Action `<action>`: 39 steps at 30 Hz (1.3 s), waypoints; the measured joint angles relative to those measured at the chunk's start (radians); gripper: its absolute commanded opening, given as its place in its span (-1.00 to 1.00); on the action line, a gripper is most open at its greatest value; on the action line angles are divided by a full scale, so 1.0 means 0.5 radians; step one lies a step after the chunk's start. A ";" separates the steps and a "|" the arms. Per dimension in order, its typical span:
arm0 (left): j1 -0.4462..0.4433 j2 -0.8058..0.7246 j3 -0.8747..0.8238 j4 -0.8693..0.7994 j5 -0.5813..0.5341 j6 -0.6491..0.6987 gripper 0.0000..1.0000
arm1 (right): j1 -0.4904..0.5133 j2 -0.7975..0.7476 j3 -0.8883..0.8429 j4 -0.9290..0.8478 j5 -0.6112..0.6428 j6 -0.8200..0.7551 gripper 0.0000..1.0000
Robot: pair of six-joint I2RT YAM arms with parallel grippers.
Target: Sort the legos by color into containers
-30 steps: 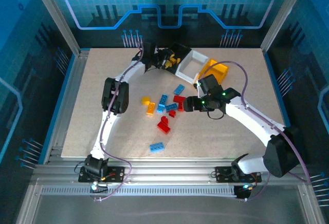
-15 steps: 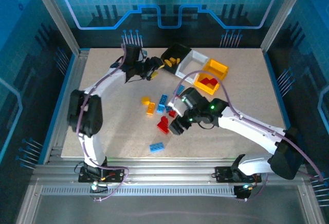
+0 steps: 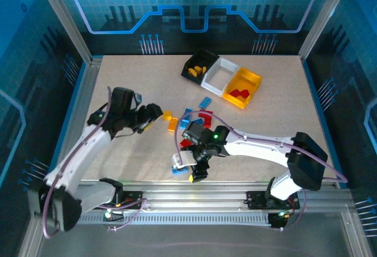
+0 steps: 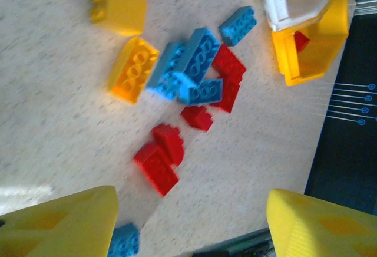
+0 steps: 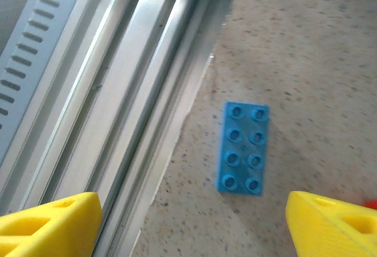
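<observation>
Spread and empty, the right gripper (image 5: 192, 213) is hovering over the lone blue brick (image 5: 242, 148) at the near edge, having swung back from the yellow bin (image 3: 254, 80), while the left gripper (image 4: 191, 216), also spread, is facing the pile (image 4: 197, 62): 1 fresh pick is likely beginning, by the right gripper.

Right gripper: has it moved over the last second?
Yes. In the top view the right gripper has swung away from the yellow bin toward the near edge of the table, and is now over the lone blue brick.
</observation>
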 measured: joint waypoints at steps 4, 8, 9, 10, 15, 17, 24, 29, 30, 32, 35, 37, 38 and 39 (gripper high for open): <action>0.002 -0.402 -0.141 -0.237 -0.094 -0.052 0.40 | 0.039 0.082 0.000 0.076 -0.012 -0.040 0.65; 0.002 -0.651 -0.203 -0.441 -0.150 -0.085 0.44 | 0.056 0.209 0.045 0.096 0.020 -0.050 0.64; 0.002 -0.668 -0.207 -0.472 -0.154 -0.085 0.44 | 0.059 0.246 0.063 0.101 0.037 -0.048 0.64; 0.003 -0.672 -0.207 -0.509 -0.160 -0.082 0.44 | 0.061 0.288 0.086 0.102 0.057 -0.043 0.63; 0.003 -0.595 -0.207 -0.591 -0.165 -0.043 0.46 | 0.065 0.455 0.216 0.126 0.159 0.034 0.64; 0.005 -0.579 -0.206 -0.613 -0.166 -0.029 0.46 | 0.065 0.517 0.266 0.130 0.215 0.075 0.64; 0.005 -0.581 -0.206 -0.643 -0.161 0.013 0.46 | 0.066 0.694 0.361 0.135 0.328 0.208 0.62; 0.007 -0.581 -0.209 -0.636 -0.112 0.018 0.46 | 0.066 0.729 0.361 0.124 0.381 0.294 0.57; 0.007 -0.581 -0.215 -0.629 -0.104 0.018 0.46 | 0.066 0.736 0.361 0.123 0.394 0.313 0.54; 0.007 -0.578 -0.219 -0.628 -0.095 0.022 0.46 | 0.066 0.744 0.365 0.133 0.418 0.352 0.44; 0.009 -0.566 -0.219 -0.628 -0.078 0.047 0.47 | 0.064 0.758 0.384 0.140 0.451 0.414 0.20; 0.014 -0.553 -0.219 -0.628 -0.069 0.070 0.47 | 0.063 0.764 0.394 0.139 0.467 0.443 0.02; 0.019 -0.547 -0.219 -0.628 -0.063 0.076 0.47 | 0.063 0.764 0.395 0.136 0.472 0.460 -0.06; 0.021 -0.539 -0.219 -0.627 -0.058 0.089 0.47 | 0.063 0.764 0.395 0.137 0.477 0.472 -0.14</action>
